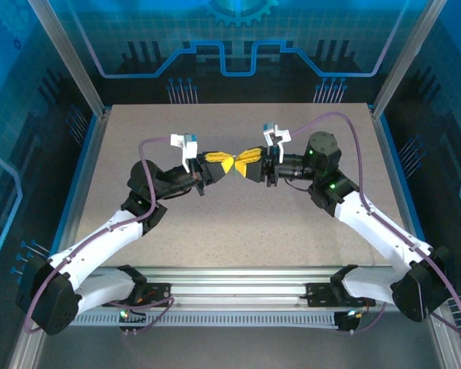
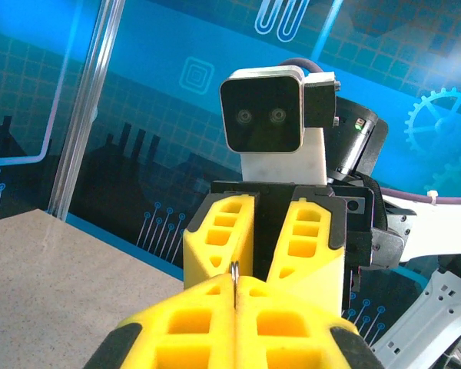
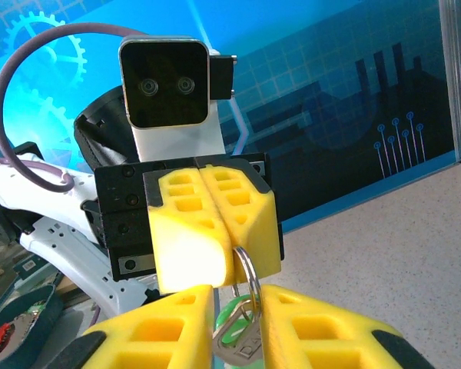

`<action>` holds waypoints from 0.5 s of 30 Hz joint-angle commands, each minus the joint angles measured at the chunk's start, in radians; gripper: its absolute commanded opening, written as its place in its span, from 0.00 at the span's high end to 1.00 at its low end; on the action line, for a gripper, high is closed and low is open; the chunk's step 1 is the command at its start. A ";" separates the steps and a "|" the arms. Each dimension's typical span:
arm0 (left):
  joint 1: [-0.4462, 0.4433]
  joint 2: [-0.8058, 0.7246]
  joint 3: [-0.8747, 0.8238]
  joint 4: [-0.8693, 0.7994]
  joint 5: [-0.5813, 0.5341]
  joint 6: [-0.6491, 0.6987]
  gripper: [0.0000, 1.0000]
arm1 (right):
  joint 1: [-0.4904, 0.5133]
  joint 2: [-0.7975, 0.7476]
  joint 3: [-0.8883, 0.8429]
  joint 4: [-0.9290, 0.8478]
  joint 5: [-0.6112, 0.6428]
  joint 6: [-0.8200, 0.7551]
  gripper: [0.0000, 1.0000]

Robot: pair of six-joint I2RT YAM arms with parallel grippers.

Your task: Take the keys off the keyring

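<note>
My left arm (image 1: 100,246) reaches in from the near left corner of the table (image 1: 238,254). My left gripper (image 1: 220,163) sits above the table's middle, pointing right. Its yellow fingers are pressed flat together. From my left wrist I see a thin metal edge standing in the seam between them, and from my right wrist the keyring (image 3: 247,270) comes out of that same seam. So my left is pinching the keyring, right where my two grippers meet tip to tip.

On the ring is a silver key (image 3: 243,350) with a green part at its head. Ring and key sit in the gap between the fingers of my right gripper (image 1: 246,160), which points left. Those fingers stand a little apart, one on each side of the key. It lies very close to both, but I cannot tell whether their pads are pressing on it. From the left wrist they show as a narrow V with dark space between.

My right arm (image 1: 376,223) comes in from the near right corner with its elbow bent, and a purple cable (image 1: 346,123) loops over it.
</note>
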 commanded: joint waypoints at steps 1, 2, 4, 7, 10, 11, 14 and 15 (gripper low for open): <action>-0.005 -0.027 -0.015 0.026 -0.006 0.007 1.00 | 0.010 -0.003 0.030 0.048 -0.012 0.012 0.78; -0.006 -0.028 -0.015 0.025 -0.007 0.008 1.00 | 0.011 -0.003 0.031 0.048 -0.018 0.008 0.82; -0.006 -0.027 -0.014 0.026 -0.004 0.007 1.00 | 0.011 -0.002 0.038 0.039 -0.020 0.010 0.85; -0.006 -0.027 -0.014 0.027 -0.009 0.010 1.00 | 0.011 0.001 0.045 0.036 -0.026 0.007 0.89; -0.006 -0.027 -0.012 0.029 -0.008 0.008 1.00 | 0.012 0.001 0.052 0.019 -0.026 -0.005 0.97; -0.006 -0.027 -0.013 0.028 -0.006 0.009 1.00 | 0.011 0.000 0.054 0.014 -0.022 -0.008 0.98; -0.006 -0.032 -0.013 0.016 -0.006 0.005 0.98 | 0.012 -0.003 0.067 -0.021 -0.015 -0.032 0.99; -0.005 -0.037 -0.011 0.004 -0.010 0.003 0.91 | 0.012 -0.003 0.075 -0.035 -0.017 -0.043 0.99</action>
